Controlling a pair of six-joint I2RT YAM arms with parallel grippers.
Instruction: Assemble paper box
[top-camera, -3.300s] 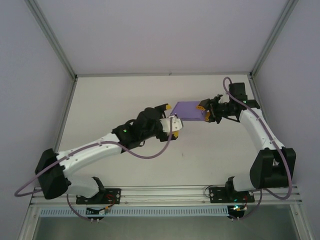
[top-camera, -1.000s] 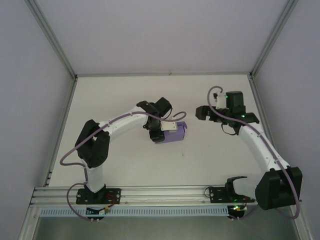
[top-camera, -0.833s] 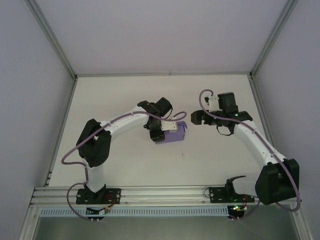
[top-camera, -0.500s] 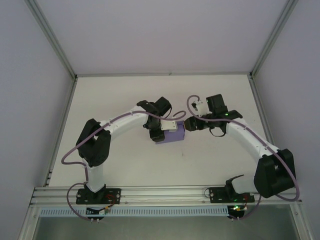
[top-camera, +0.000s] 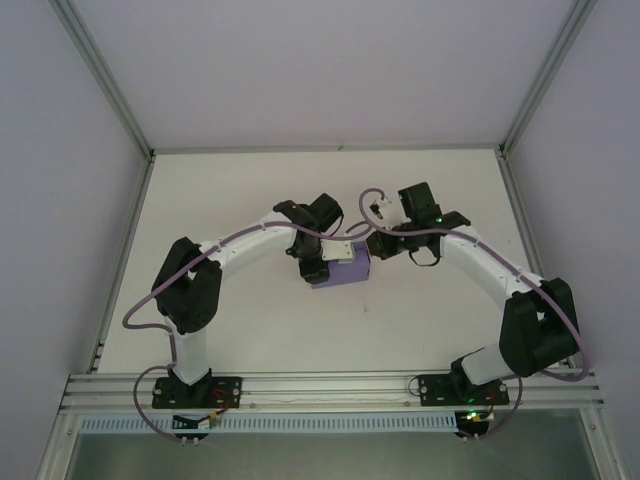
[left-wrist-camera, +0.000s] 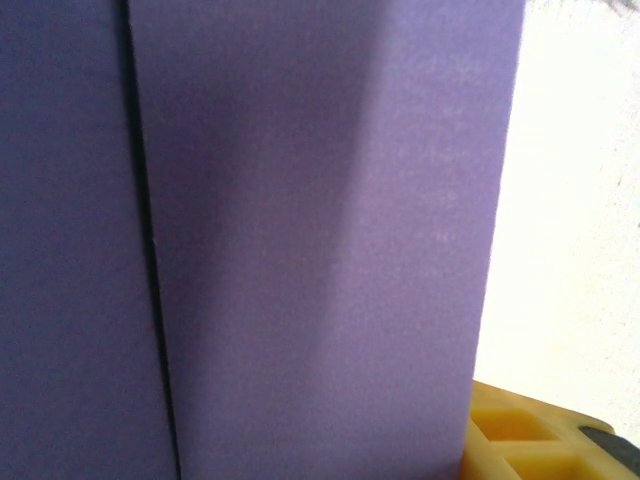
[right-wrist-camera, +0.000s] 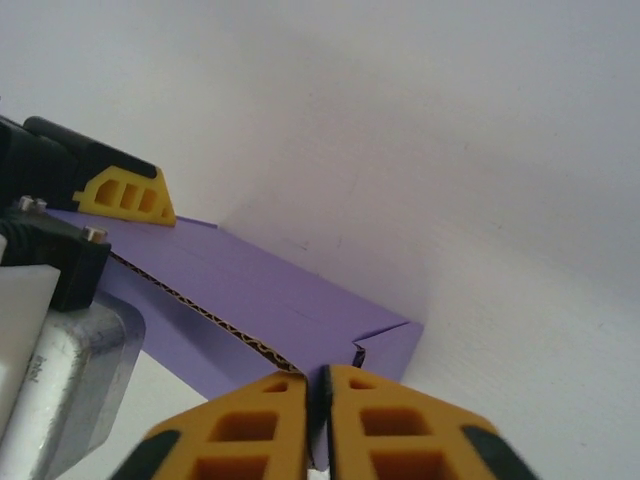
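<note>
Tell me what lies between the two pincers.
The box, in the right wrist view: left pincer's finger at its far end, right pincer shut at its near edge.

My left arm arches up from its base and bends inward. Its tool (top-camera: 328, 260) is clamped across the paper box (top-camera: 352, 270), one yellow finger (right-wrist-camera: 125, 193) lying on top. My right arm curves in from the other side, its tool (right-wrist-camera: 315, 415) pressed fully together, tips at the box's corner.
</note>
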